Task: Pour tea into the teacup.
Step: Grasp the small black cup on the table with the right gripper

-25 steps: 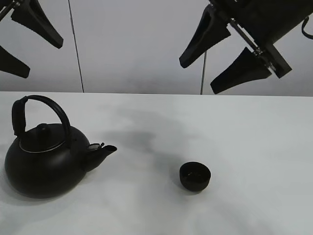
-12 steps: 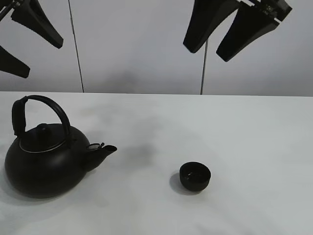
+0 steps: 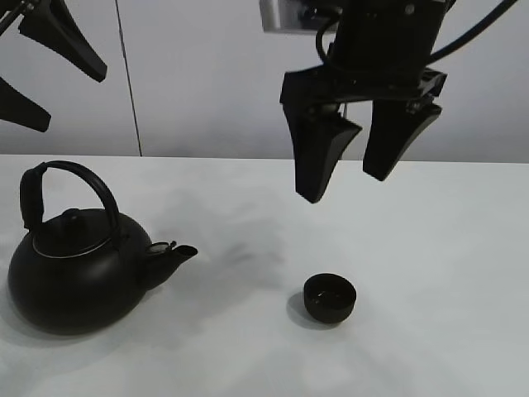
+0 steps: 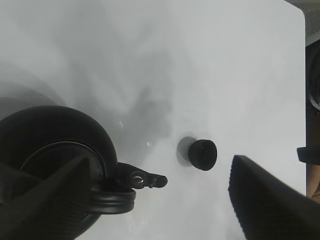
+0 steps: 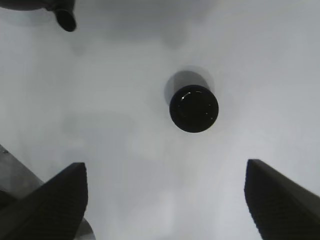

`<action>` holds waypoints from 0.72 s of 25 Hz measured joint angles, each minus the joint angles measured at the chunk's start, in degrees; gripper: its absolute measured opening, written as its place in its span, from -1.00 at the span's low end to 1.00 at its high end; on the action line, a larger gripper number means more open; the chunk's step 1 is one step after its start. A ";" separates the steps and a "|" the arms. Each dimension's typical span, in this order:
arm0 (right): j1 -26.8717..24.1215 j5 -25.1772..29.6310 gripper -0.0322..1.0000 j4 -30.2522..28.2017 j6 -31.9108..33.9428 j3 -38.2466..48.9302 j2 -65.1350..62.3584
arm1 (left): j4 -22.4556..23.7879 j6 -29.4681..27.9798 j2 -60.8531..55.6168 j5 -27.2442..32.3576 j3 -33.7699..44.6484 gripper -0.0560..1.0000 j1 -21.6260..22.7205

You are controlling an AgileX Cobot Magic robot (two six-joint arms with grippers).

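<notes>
Right gripper: black wedge-shaped fingers, black cable, grey bracket

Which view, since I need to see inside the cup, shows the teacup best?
The right wrist view: it looks straight down on the teacup, so its whole rim and inside show, unblocked. The exterior high view shows it smaller, at a slant; the left wrist view, small and mostly side-on.

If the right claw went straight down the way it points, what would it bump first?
Likely the teacup, which sits nearly under the open right gripper; its fingers might straddle it and reach the table instead.
</notes>
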 joint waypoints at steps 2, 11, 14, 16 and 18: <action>0.00 0.00 0.21 -0.41 0.02 0.00 2.40 | 0.00 0.00 0.00 0.00 0.00 0.15 0.00; 0.00 -1.35 0.22 -0.80 0.02 0.06 10.27 | 0.00 0.00 0.00 0.00 0.00 0.15 0.00; 0.00 -4.67 0.22 -0.93 -0.17 1.37 10.93 | 0.00 0.00 0.00 0.00 0.00 0.15 0.00; 0.00 -6.39 0.22 -1.06 -0.17 2.60 11.20 | 0.00 0.00 0.00 0.00 0.00 0.15 0.00; 0.00 -7.29 0.22 -1.46 -0.17 4.02 11.59 | 0.00 0.00 0.00 0.00 0.00 0.15 0.00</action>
